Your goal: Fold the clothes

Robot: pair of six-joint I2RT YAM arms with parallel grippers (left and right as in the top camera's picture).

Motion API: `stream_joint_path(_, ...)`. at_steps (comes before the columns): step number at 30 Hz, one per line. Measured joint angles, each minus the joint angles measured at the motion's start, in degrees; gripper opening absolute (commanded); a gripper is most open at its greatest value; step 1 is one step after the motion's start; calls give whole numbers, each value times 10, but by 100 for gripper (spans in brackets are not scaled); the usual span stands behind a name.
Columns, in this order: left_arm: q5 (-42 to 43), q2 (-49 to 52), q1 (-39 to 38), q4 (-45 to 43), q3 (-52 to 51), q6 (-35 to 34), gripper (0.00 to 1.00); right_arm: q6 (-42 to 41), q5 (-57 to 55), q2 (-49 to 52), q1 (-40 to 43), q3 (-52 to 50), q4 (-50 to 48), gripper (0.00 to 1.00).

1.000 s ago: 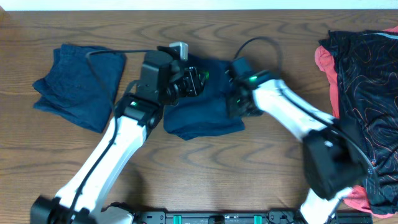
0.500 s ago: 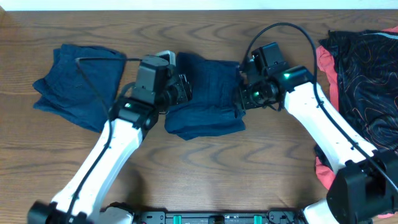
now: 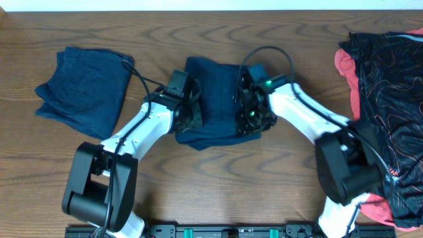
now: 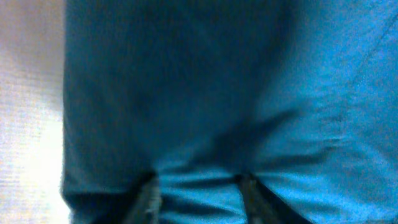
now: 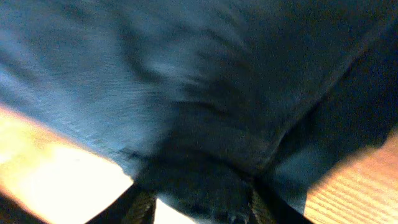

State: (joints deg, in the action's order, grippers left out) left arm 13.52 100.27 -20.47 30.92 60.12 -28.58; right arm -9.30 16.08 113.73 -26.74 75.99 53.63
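A dark navy garment [image 3: 215,82], partly folded, lies at the table's middle. My left gripper [image 3: 193,112] is at its left edge and my right gripper [image 3: 248,114] at its right edge. In the left wrist view the fingers [image 4: 199,186] are open over creased navy cloth [image 4: 205,93] that fills the frame. In the right wrist view the fingers [image 5: 199,199] are open at a bunched fold of the cloth [image 5: 205,93], with its edge lifted off the wood. A second navy garment [image 3: 82,89] lies folded at the far left.
A heap of black patterned and red clothes [image 3: 390,86] covers the table's right side and runs to the front right edge. Bare wooden tabletop [image 3: 218,178] shows in front of the middle garment.
Both grippers have moved toward the front edge and closer together along the middle garment's sides. The right arm swung in from the right. The cloth still lies between them.
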Motion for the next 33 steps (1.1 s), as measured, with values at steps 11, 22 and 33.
stream_joint_path(11,80,2,-34,116,0,1,11,-82,-217,19,9,5,-71,51)
stream_joint_path(22,-46,-94,-40,21,2,18,64,-86,-323,-17,52,50,-97,71)
stream_joint_path(33,-182,-96,55,-205,17,76,64,-74,-116,-122,46,68,-46,69)
